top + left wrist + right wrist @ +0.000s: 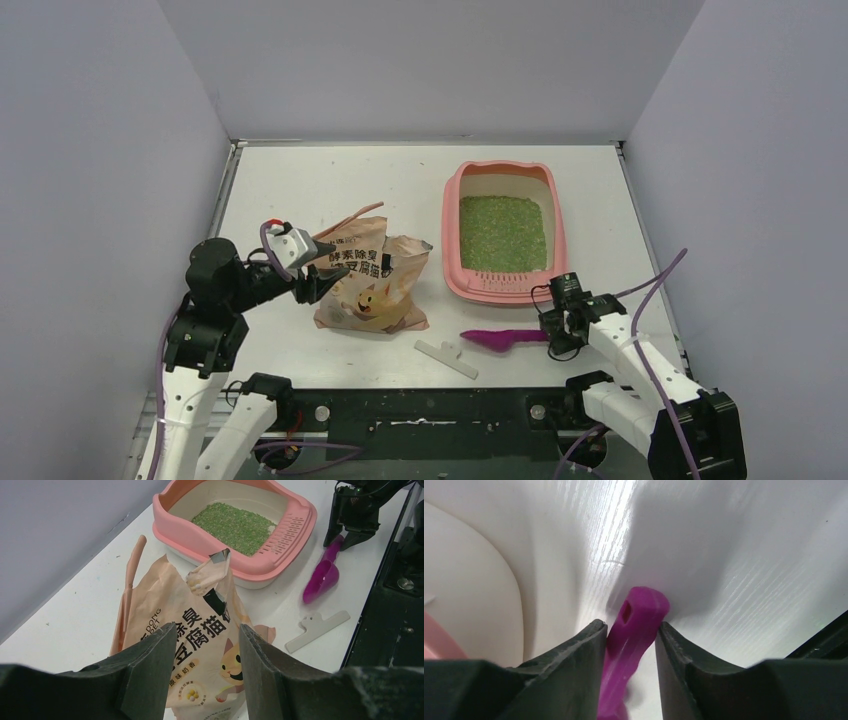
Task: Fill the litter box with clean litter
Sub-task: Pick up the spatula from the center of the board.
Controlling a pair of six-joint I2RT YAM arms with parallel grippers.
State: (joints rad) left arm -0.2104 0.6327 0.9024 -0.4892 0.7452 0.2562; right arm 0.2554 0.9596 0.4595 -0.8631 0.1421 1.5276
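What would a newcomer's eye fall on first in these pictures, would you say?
The pink litter box toward the far right, holding a bed of green litter. Left of it stands a crumpled litter bag by the open left gripper, and near the front edge the right gripper pinches the handle of a magenta scoop.

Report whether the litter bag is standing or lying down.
Standing: the litter bag rests upright on the table, printed face toward the front, torn top up.
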